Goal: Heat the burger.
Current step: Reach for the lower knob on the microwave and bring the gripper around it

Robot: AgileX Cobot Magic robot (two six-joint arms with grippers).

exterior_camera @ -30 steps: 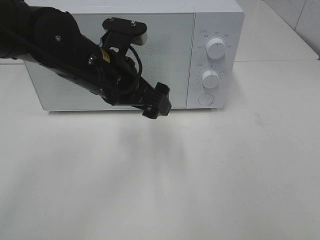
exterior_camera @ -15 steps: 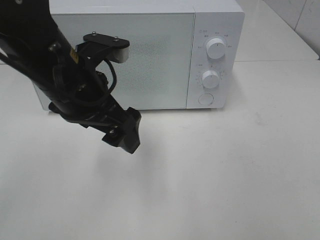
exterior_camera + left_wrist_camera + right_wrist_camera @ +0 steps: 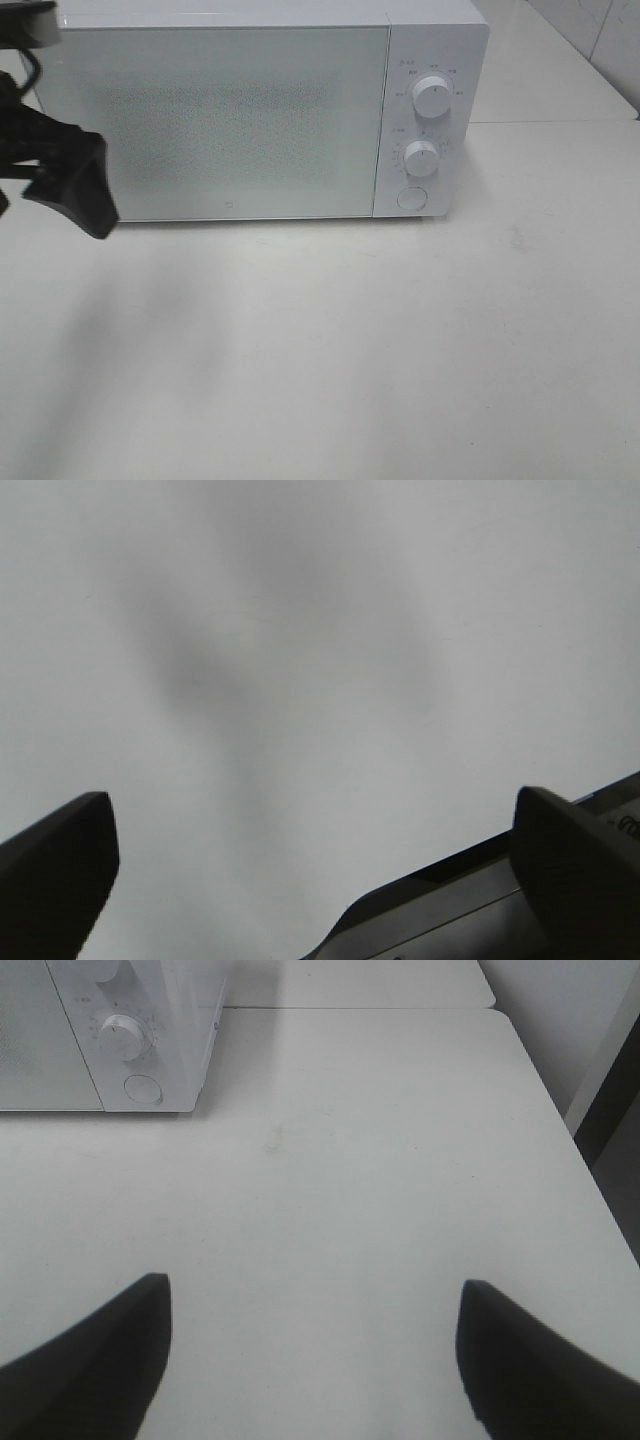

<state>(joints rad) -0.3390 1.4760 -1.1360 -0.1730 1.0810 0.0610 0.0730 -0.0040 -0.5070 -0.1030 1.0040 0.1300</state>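
Note:
The burger is out of view in every frame. A white microwave [image 3: 240, 120] stands at the back of the table with its door shut; the frosted window hides whatever is inside. My left gripper [image 3: 75, 190] hangs at the far left edge of the high view, in front of the microwave's left corner. In the left wrist view my left gripper [image 3: 315, 875] stands open over bare table, nothing between its fingers. My right gripper [image 3: 315, 1360] is open and empty too, over the table to the right of the microwave [image 3: 150, 1020]; the high view does not show it.
The microwave's control panel carries two round knobs [image 3: 432, 96] [image 3: 421, 158] and a round button [image 3: 410, 198]. The white table [image 3: 350, 350] stretches in front. In the right wrist view the table's right edge [image 3: 570, 1130] drops off beside a dark gap.
My left arm has swung from in front of the microwave door leftward to the edge of the high view, uncovering most of the door. Both grippers stay open.

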